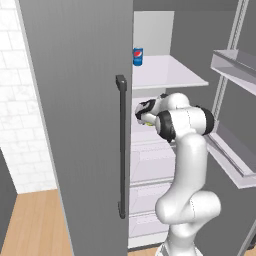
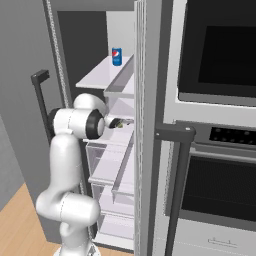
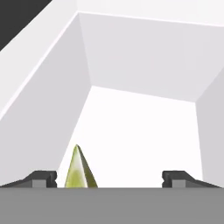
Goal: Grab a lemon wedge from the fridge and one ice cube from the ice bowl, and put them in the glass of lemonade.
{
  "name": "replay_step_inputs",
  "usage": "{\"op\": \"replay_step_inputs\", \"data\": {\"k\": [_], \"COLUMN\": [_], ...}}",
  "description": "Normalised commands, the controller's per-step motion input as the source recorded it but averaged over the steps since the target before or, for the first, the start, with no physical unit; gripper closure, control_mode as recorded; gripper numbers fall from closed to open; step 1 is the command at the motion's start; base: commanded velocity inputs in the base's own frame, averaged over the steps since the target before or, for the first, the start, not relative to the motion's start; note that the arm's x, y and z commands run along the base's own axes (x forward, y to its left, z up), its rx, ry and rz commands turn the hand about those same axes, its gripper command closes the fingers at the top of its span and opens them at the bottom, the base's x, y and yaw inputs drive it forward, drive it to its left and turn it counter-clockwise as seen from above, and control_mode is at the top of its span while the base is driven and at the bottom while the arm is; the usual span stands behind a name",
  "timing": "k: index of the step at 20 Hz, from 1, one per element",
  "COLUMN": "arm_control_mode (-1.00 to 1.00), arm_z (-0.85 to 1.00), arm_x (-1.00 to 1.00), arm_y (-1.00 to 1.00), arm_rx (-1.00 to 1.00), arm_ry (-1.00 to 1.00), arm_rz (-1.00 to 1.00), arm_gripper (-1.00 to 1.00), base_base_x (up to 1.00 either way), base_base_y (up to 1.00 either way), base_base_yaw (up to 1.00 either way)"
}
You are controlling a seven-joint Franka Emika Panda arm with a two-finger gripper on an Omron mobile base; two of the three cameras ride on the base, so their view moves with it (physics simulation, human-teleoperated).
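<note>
Yellow-green lemon wedge (image 3: 79, 170) sits between wide-apart fingers (image 3: 41, 178), nearer the left one, not clamped. Arm's reaching level into the fridge (image 1: 80, 125).

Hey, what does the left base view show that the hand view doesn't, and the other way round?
Left base view alone: the blue soda can on an upper shelf, the fridge door with its dark bar handle, and the arm reaching inside. Hand view alone: the open gripper, its fingertips wide apart, with the lemon wedge between them near one tip. Both: the fridge's white interior.
</note>
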Motion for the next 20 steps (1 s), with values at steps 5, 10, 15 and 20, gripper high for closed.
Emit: {"op": "replay_step_inputs", "data": {"k": [5, 10, 15, 20], "arm_control_mode": [-1.00, -1.00, -1.00, -1.00], "arm_z": [-0.26, -0.08, -0.01, 0.00], "arm_x": [-0.01, -0.43, -0.35, -0.01], "arm_y": [0.00, 0.01, 0.04, 0.00], "arm_rx": [-0.02, -0.09, -0.10, -0.04], "arm_ry": [0.00, -0.02, -0.04, 0.00], "arm_rz": [0.00, 0.00, 0.00, 0.00], "arm_gripper": [-1.00, -1.00, -1.00, -1.00], "base_base_x": [0.00, 0.00, 0.00, 0.00], "base_base_y": [0.00, 0.00, 0.00, 0.00], "base_base_yaw": [0.00, 0.00, 0.00, 0.00]}}
